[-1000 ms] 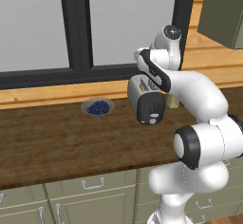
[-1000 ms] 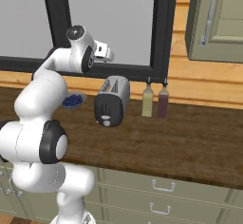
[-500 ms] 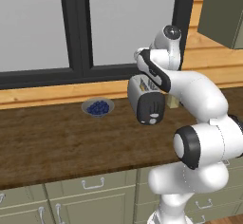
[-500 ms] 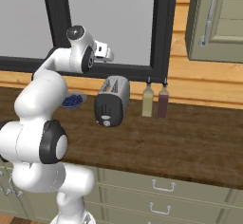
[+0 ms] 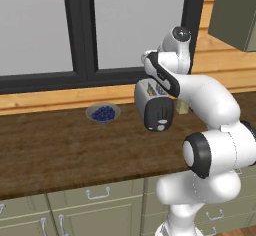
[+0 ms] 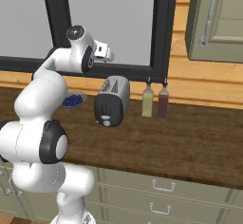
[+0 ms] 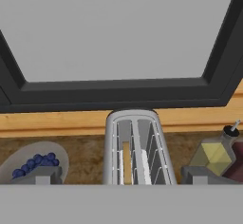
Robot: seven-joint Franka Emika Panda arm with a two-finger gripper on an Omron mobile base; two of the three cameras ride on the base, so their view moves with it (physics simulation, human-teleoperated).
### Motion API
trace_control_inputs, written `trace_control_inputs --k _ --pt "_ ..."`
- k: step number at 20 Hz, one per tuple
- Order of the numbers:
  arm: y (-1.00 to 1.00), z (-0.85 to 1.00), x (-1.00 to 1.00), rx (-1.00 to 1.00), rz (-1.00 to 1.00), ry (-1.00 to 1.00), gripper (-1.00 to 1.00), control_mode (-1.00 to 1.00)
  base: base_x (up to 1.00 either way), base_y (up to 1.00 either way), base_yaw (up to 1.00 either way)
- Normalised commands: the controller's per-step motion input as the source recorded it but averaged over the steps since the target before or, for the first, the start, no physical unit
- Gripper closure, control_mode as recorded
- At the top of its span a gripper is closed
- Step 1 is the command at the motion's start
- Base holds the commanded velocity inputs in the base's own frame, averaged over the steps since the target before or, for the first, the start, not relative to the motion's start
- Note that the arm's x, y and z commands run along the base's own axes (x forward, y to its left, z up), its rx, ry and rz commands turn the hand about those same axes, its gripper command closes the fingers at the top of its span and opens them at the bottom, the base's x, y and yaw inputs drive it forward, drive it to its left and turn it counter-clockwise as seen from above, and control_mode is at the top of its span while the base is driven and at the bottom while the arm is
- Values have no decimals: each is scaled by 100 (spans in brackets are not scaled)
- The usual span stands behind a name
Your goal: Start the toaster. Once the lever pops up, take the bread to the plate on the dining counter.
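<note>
The silver toaster stands on the wooden worktop under the window. Its black end face faces the room. In the hand view I look down into the toaster, and a tan slice of bread sits low in its left slot. My gripper hovers above the toaster, apart from it. It is open wide, with nothing between its fingertips. The plate and the dining counter are out of view.
A grey bowl of blueberries sits left of the toaster. Two bottles stand close on its right, by the window frame. An upper cabinet hangs at the right.
</note>
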Motion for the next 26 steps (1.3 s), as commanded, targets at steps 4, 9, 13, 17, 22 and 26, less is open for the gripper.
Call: trace_control_inputs --k 4,9,13,17,22,26 --pt "0 0 0 0 0 0 -100 -100 0 0 0" --pt "0 0 0 0 0 0 -100 -100 0 0 0" --pt "0 0 0 0 0 0 -100 -100 0 0 0" --pt "0 0 0 0 0 0 -100 -100 0 0 0" --pt "0 0 0 0 0 0 -100 -100 0 0 0" --pt "0 0 0 0 0 0 -100 -100 0 0 0"
